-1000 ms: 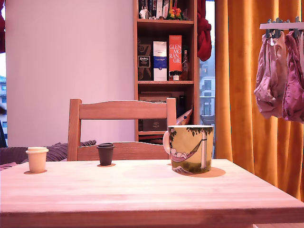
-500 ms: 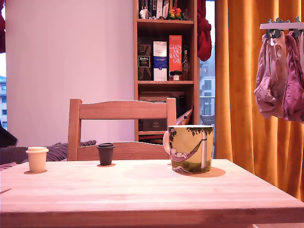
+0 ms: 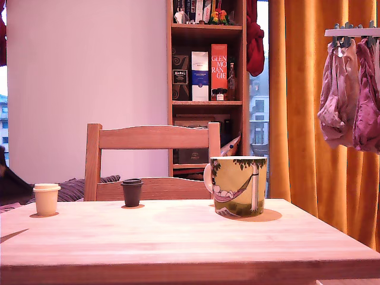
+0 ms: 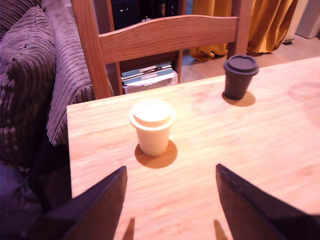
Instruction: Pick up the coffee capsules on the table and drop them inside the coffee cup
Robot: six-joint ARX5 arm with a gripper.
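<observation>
Both dark fingers (image 4: 95,200) of the gripper (image 4: 170,205) stand spread wide in the wrist view, holding nothing, with bare table (image 4: 280,145) between them and the cream capsule (image 4: 152,125) upright a little beyond the gap. The dark capsule (image 4: 240,76) stands upright farther off, near the wooden chair (image 4: 165,35).

In the exterior view the cream capsule (image 3: 46,198) sits well to the exterior view's left of the coffee cup (image 3: 238,184), and the dark capsule (image 3: 132,192) stands between them, apart from both. Compared with half a second ago, the dark shape at that view's left edge sits lower and a wedge of shadow has grown across the tabletop near the cream capsule. Capsules and cup have not shifted.

Only that dark sliver of the arm shows in the exterior view; the fingers themselves are cut off there, and their bases are cropped in the wrist view.
</observation>
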